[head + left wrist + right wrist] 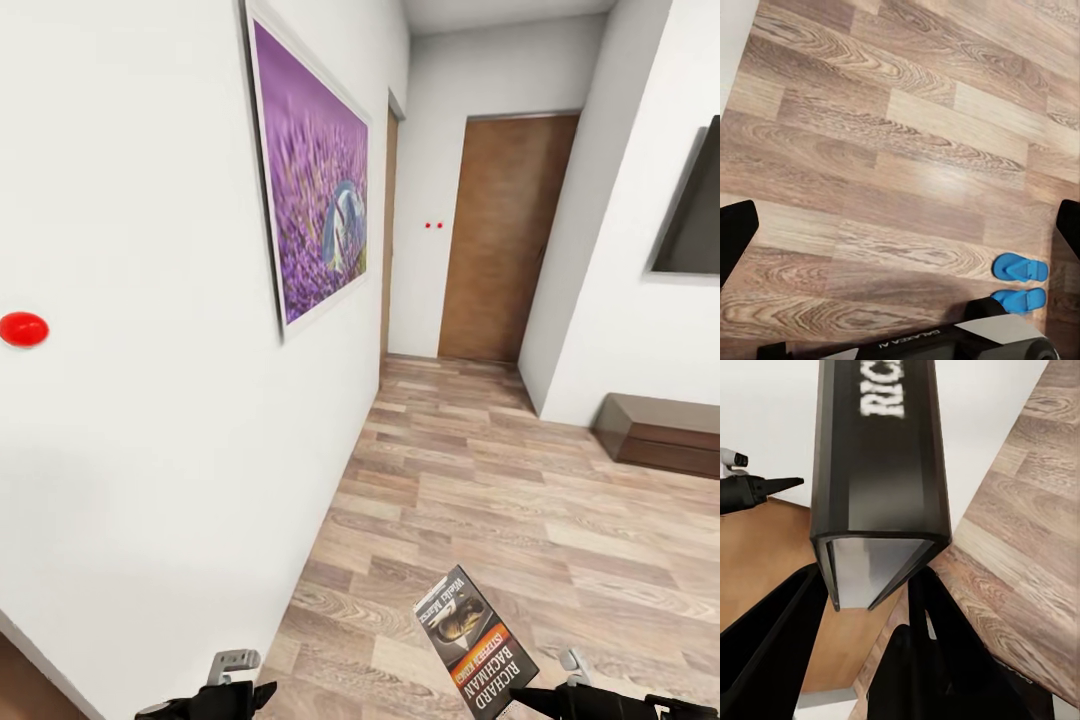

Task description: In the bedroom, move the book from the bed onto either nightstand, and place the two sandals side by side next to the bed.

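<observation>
The book is held above the wood floor, clamped at its lower end by the right gripper, whose fingers close against the covers near the open page edge. The grip sits at one end only, so the book could pivot or slip out during travel; its free end could also clip the white wall alongside when the robot turns. The left gripper holds nothing; its fingers stand wide apart. Both sandals lie side by side on the floor, beside the robot's base.
</observation>
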`<state>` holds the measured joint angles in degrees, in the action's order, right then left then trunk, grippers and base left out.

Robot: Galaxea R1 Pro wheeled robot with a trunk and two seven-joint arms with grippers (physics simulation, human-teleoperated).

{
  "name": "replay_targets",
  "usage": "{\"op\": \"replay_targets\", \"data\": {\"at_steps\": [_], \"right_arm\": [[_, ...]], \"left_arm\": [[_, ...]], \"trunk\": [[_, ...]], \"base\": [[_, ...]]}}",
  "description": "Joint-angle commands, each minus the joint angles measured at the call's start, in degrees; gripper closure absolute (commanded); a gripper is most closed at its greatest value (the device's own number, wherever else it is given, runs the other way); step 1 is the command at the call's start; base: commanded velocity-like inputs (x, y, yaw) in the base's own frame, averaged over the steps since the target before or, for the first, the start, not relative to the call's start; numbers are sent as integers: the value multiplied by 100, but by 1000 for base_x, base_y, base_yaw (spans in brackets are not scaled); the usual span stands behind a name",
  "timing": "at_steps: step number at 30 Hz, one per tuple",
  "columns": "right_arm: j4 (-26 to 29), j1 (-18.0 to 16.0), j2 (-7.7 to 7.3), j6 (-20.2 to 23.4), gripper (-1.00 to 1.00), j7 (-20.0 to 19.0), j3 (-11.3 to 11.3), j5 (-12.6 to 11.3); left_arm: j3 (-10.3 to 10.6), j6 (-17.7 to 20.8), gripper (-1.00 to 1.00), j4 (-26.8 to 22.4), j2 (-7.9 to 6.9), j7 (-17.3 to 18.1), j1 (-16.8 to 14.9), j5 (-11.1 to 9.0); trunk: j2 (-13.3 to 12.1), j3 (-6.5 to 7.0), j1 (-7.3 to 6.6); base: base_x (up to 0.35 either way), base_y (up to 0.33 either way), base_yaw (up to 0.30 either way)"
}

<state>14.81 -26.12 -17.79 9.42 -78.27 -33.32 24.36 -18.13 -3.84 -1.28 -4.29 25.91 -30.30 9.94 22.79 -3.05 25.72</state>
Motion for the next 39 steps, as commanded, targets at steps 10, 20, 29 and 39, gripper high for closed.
{"op": "replay_targets", "data": {"at_steps": [10,20,29,39], "right_arm": [[4,-7,3,60,100,-31,-52,41],[4,-7,3,60,100,-31,-52,42],[4,-7,3,60,100,-31,-52,42],[1,-7,3,60,100,-31,-52,42]], "left_arm": [[-41,-33,-100,7,-2,11,-8,61],[-41,-30,-100,8,-2,11,-6,61],[-41,-29,-100,9,-2,11,-8,61],[-41,-29,-100,13,-2,11,-8,61]], "trunk": [[12,-13,7],[12,-13,7],[12,-13,7],[12,-13,7]], "base": [[307,0,0],[97,91,0],[162,189,0],[11,11,-1]]}}
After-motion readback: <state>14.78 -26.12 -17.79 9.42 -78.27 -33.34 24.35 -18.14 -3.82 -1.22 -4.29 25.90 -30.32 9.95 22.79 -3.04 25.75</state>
